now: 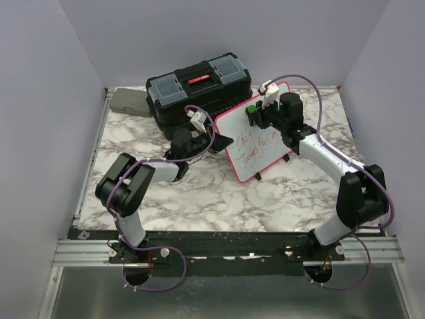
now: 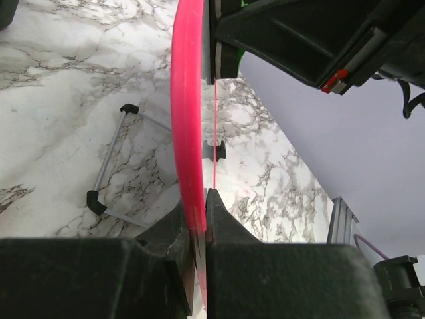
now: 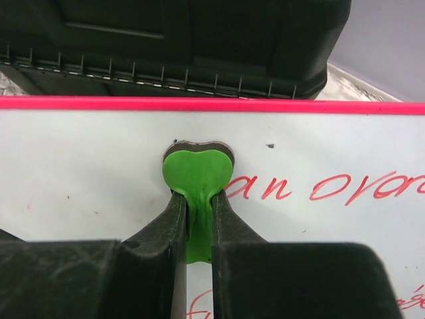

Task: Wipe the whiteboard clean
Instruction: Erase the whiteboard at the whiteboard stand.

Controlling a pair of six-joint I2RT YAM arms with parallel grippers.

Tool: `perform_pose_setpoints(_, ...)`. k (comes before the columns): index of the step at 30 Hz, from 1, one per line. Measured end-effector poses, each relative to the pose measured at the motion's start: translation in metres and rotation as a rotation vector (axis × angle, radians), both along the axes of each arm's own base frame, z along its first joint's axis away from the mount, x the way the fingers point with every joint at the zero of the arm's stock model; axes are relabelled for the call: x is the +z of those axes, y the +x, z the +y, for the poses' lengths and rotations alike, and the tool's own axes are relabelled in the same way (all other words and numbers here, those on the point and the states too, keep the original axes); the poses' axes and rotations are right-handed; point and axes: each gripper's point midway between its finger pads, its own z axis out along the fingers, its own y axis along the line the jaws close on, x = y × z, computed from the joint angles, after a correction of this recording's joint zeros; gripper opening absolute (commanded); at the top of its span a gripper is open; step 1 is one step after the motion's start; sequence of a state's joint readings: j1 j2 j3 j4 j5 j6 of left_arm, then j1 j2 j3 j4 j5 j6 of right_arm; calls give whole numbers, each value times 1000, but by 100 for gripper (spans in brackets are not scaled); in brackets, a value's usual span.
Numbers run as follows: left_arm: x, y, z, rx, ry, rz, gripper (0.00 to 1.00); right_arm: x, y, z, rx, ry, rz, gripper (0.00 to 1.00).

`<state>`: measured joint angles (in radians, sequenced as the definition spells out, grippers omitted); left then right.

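- Top external: the whiteboard [image 1: 259, 143], pink-framed and bearing red handwriting, is seen propped at a tilt on the marble table [image 1: 199, 193] before a black toolbox [image 1: 198, 86].
- Left wrist: its pink edge is pinched by the left gripper [image 2: 199, 211].
- Right wrist: a green eraser [image 3: 197, 171] is clamped in the right gripper [image 3: 197, 209] near the board's top.

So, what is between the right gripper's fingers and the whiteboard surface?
A green eraser, pinched in the right gripper, with its head against the whiteboard. The right wrist view shows it.
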<state>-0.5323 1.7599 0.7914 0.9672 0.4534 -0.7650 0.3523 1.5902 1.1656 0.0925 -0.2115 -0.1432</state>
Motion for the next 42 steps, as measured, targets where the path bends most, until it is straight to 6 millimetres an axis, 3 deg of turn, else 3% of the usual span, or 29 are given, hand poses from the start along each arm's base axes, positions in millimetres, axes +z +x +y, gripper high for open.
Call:
perform_pose_setpoints(4,0,0,0,1,-3,5,0,-7,-4,-2,16,-3,-13,1)
perform_pose_setpoints(11,0,1,2,5,-3,9,0,-12,-16,14,65,-28,-20,1)
perform_pose_setpoints(18,2,3,3,9,-8,-4,0,0,-15,28,70,-38,8,1)
perform_pose_setpoints(23,4,4,3,16,-13,-12,0,2,-1,17,23,-29,27,1)
perform_pose_setpoints(26,5,4,3,12,-13,-19,0,0,9,-4,-27,-29,33,1)
perform_pose_setpoints(31,6,3,2,7,-15,-22,0,-21,10,-27,-72,-51,62,1)
perform_pose_setpoints(37,4,3,3,8,-16,-18,0,-34,-6,-23,-14,-56,70,1)
perform_pose_setpoints(42,2,5,4,11,-13,-14,0,-31,-16,-4,45,-46,66,1)
